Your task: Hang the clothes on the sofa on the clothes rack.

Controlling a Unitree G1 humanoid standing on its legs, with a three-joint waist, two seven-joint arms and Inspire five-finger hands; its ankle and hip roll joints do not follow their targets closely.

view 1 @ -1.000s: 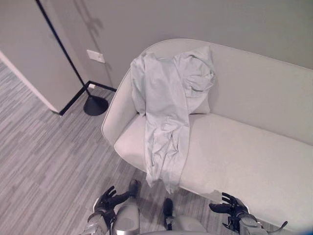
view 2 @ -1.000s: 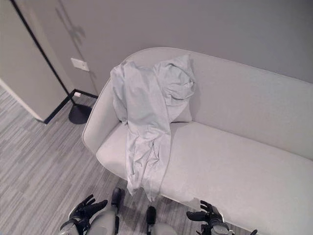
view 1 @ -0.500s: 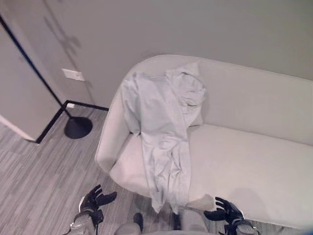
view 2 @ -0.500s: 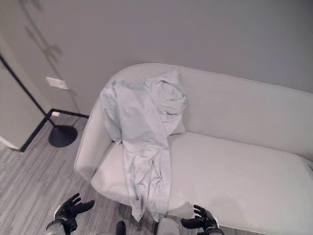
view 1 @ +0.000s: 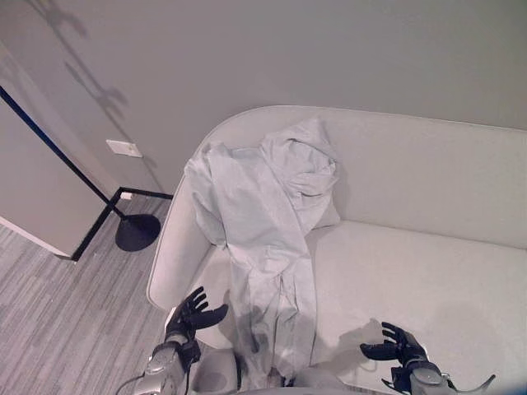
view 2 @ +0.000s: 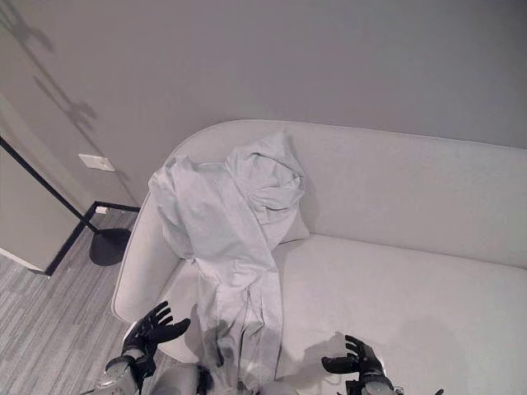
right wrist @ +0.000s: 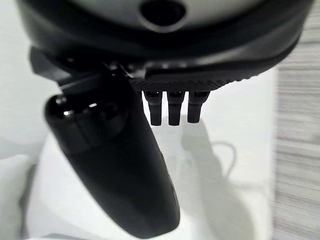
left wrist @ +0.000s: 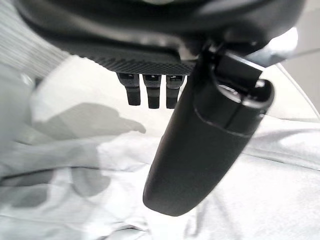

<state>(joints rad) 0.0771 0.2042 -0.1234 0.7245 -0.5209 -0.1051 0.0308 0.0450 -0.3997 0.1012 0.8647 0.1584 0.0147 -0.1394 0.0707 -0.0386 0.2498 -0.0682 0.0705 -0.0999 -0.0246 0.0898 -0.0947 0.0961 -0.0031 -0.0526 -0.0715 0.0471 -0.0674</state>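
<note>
We hold our dark, many-fingered left hand (view 1: pixel 188 314) low at the near left, on the end of its silver-grey arm, palm inward and fingers spread and straight, gripping nothing. Our dark right hand (view 1: pixel 395 346) sits low at the near right, fingers loosely extended and apart, thumb out to the side, also empty. In each wrist view the fingers (left wrist: pixel 148 93) reach straight out beside the thumb.
</note>
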